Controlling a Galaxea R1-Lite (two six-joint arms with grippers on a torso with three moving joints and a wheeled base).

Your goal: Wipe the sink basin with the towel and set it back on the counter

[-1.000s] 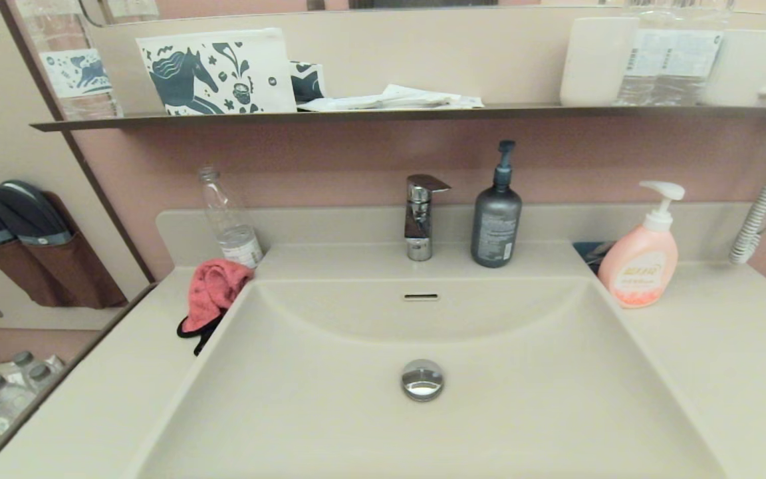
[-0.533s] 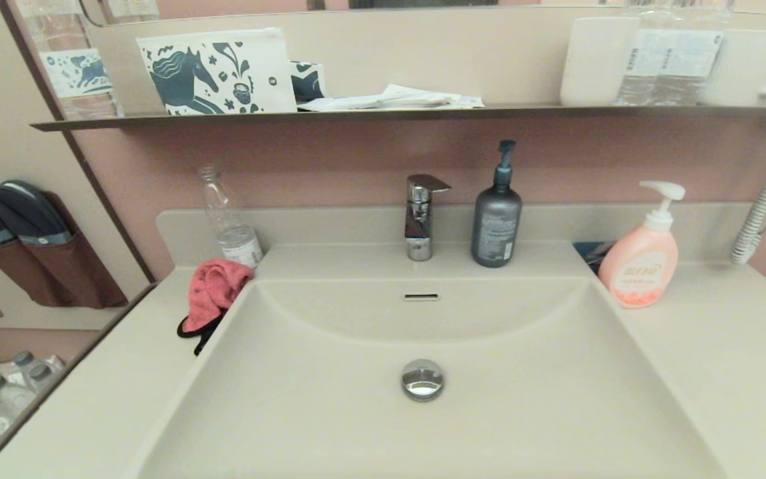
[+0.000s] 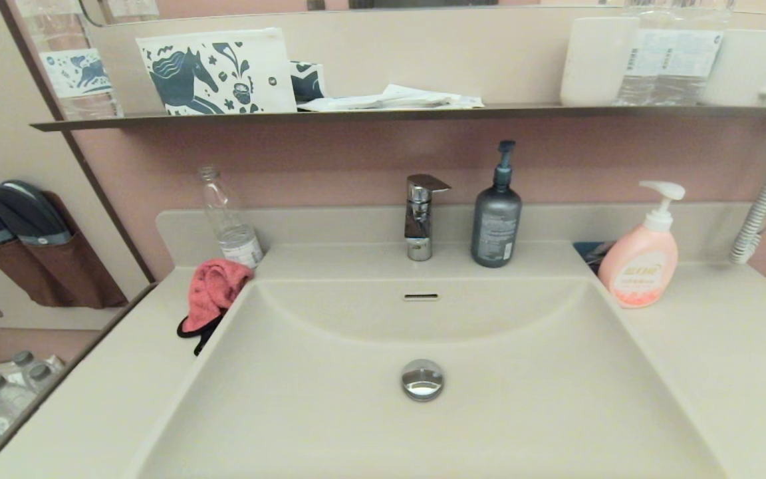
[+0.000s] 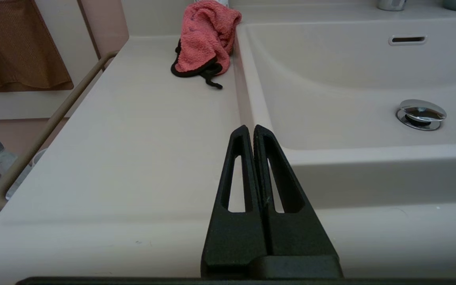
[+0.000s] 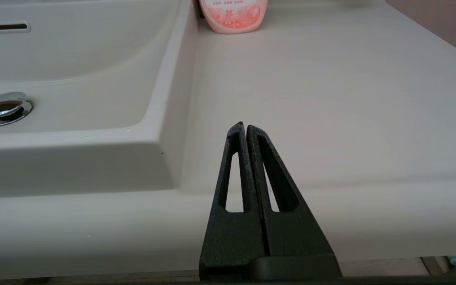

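Two black robot hands wait at the front edge of a smooth beige-cream counter, neither reaching into the head camera's picture. The left hand has its two tapered black fingers pressed flat together and holds nothing; it sits low before the counter's left side, just left of the basin's front left corner. The right hand is likewise closed with nothing in it, low before the counter's right side, just right of the basin's front right corner. Between them lies the wide rectangular beige-cream sink basin with sloping sides, a round chrome drain plug near its middle and a small overflow slot in its back wall. The small coral-red fuzzy towel with black trim lies crumpled on the counter at the basin's back left corner, touching the rim and well apart from both hands. Just behind the towel stands a clear plastic bottle. At the back of the basin, in the middle, rises a chrome tap, with a dark grey pump bottle just to its right. Further right, on the counter beside the basin's back right corner, stands a pink soap pump bottle with a white nozzle. Above, a dark narrow wall shelf carries a white pouch printed with a blue horse and white cups.
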